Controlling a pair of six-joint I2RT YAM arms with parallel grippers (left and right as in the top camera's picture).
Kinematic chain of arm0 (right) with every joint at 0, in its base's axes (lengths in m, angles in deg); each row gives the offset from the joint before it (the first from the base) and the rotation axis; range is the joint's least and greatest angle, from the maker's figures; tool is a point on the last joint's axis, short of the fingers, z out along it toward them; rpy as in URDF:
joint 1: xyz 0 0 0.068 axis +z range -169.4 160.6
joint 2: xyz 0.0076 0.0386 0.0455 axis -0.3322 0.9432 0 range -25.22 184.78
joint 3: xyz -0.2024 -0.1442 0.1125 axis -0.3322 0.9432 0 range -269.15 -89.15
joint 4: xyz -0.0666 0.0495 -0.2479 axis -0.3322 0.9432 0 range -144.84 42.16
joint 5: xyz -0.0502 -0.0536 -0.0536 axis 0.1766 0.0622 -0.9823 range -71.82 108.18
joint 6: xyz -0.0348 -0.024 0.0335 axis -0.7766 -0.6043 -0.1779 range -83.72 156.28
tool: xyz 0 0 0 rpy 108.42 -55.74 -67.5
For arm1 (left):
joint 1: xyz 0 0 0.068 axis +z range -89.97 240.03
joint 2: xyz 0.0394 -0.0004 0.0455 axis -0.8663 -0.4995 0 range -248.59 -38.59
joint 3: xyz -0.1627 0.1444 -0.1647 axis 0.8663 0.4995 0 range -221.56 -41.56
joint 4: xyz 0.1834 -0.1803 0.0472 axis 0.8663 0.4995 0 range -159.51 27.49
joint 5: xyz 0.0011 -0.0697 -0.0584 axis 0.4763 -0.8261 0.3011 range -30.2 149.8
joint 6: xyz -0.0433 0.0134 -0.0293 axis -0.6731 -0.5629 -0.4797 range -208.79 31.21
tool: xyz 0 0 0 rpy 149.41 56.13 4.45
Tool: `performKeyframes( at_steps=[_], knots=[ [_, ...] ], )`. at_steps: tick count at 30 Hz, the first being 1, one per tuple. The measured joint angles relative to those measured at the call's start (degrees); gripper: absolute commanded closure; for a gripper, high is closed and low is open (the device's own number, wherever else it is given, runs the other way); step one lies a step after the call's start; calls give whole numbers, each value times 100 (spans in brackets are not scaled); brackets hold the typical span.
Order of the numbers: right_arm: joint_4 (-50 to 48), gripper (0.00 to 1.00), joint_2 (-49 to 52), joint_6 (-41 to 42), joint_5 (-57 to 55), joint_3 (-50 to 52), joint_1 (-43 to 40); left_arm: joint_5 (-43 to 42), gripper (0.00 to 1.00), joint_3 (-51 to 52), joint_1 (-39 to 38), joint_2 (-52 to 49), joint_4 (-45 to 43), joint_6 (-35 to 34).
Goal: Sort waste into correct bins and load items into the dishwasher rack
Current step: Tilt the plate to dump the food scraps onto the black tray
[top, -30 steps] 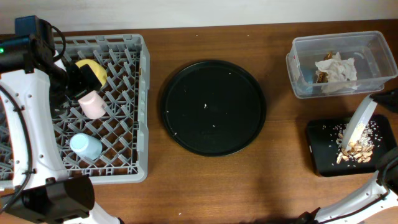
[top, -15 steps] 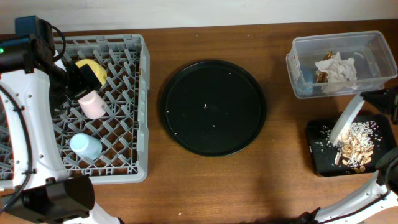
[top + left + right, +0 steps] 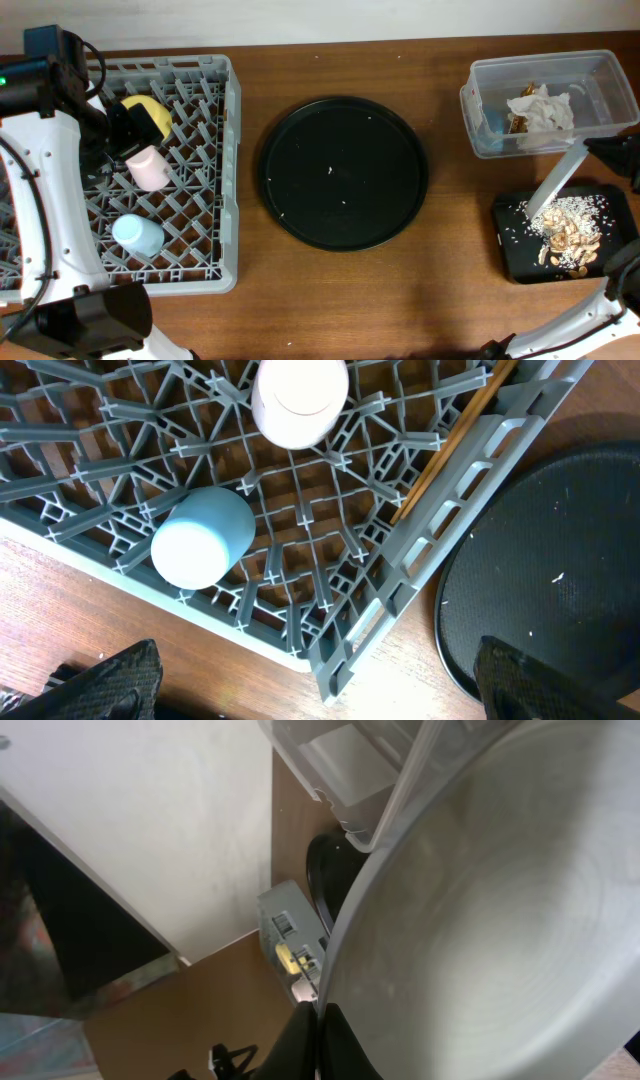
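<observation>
The grey dishwasher rack [image 3: 232, 180] holds the yellow bowl [image 3: 148, 110], the pink cup [image 3: 148, 167] and the light blue cup [image 3: 138, 236]. In the left wrist view the pink cup [image 3: 300, 400], blue cup [image 3: 200, 538] and wooden chopsticks [image 3: 455, 435] lie in the rack [image 3: 420, 575]. My left gripper [image 3: 320, 680] is open and empty above the rack [image 3: 125, 128]. My right gripper [image 3: 318, 1020] is shut on the rim of the grey-green dish [image 3: 500, 920]. The dish [image 3: 558, 178] is tilted steeply over the black tray [image 3: 510, 250], where rice and scraps [image 3: 568, 232] lie.
The clear tub [image 3: 480, 110] at the back right holds the white napkin [image 3: 541, 110] and brown wrapper [image 3: 517, 122]. A large round black tray [image 3: 345, 172] with a few specks sits mid-table between rack and bins.
The dish has tipped steeper and shifted toward the tub. More rice and scraps have spread on the black tray. The left arm has not moved.
</observation>
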Motion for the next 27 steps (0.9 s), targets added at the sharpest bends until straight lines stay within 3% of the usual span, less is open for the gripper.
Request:
performKeyframes(
  at_steps=[6,14,27],
  knots=[
    [131,96,0,-79,396,11,-170,0,1,0,0,0,0,0],
    [131,96,0,501,-131,22,-195,0,1,0,2,0,-2,0],
    [129,96,-229,289,-160,55,-175,0,1,0,0,0,-2,0]
  ],
)
